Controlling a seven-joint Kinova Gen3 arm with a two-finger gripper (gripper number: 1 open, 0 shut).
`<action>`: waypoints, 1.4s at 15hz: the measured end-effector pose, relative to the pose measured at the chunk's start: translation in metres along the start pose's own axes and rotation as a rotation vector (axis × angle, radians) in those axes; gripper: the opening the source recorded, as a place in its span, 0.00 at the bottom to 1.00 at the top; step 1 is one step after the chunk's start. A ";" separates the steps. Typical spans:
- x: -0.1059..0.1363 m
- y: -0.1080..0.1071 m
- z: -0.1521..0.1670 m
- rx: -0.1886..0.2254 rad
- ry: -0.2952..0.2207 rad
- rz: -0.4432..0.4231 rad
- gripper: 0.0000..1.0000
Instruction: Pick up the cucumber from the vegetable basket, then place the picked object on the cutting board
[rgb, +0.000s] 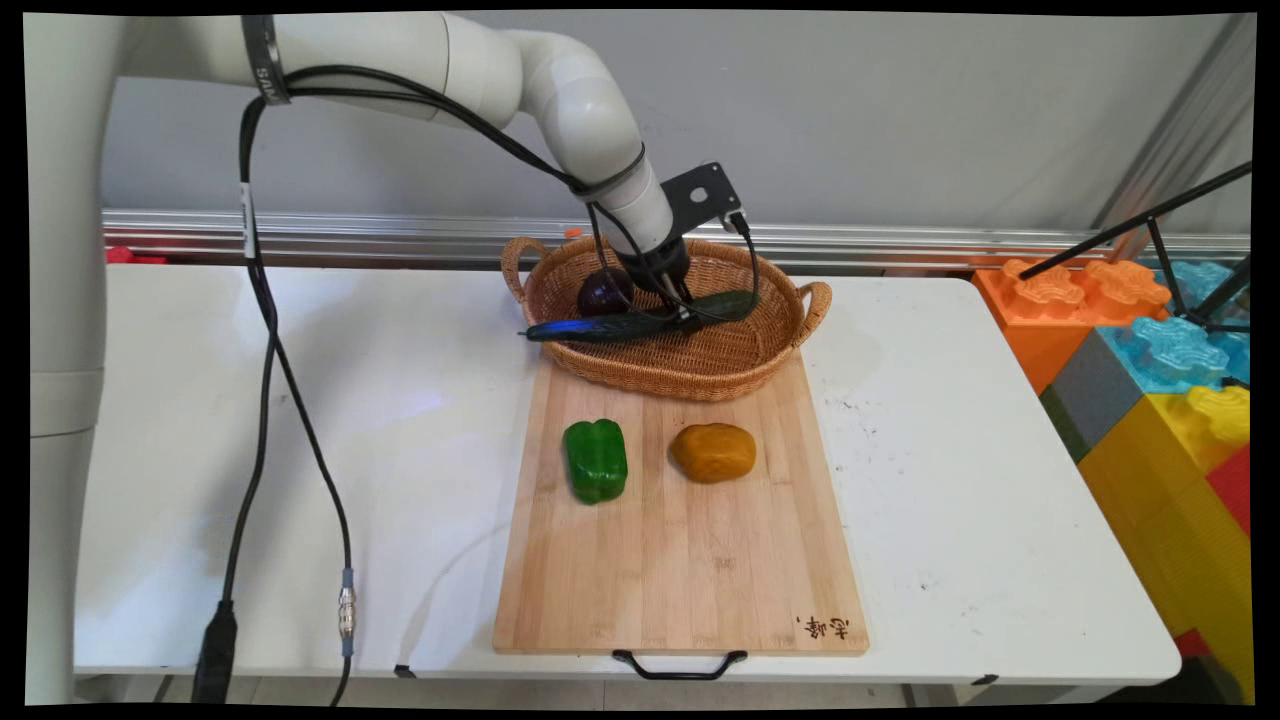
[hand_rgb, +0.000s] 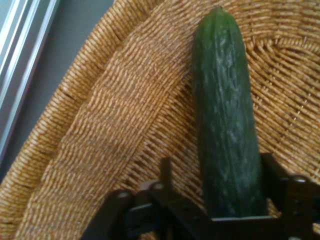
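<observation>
**Cucumber gripped over the basket, ends hanging wide**

The black two-finger gripper (rgb: 683, 312) reaches down into the oval woven wicker basket (rgb: 775, 350) at the far end of the pale bamboo cutting board (rgb: 680, 560), its fingers closed on a long dark green cucumber (rgb: 620, 327). In the hand view the cucumber (hand_rgb: 227, 125) runs up between the gripper (hand_rgb: 235, 200) linkage, with the basket weave (hand_rgb: 100, 150) behind it. In the main view it lies roughly level, one end poking out past the basket's left rim, the other ending over the basket's right half. A round dark purple vegetable, perhaps an onion (rgb: 603, 292), sits in the basket to the left of the fingers.

On the board, well clear of the basket, lie a glossy green bell pepper (rgb: 595, 460) and a brownish-orange lump, likely a potato (rgb: 713, 452).

The risks look plain enough: the cucumber is long and smooth, so it could swivel or slip in the grasp. Its overhanging end could catch the rim and drag the light basket. The arm's black cables (rgb: 262, 400) hang loosely above the white table (rgb: 300, 400).
</observation>
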 end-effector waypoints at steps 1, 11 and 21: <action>0.000 0.001 0.001 -0.005 0.002 -0.005 0.00; 0.003 0.013 -0.030 -0.031 0.039 -0.023 0.00; 0.037 0.037 -0.164 -0.009 0.116 0.097 0.00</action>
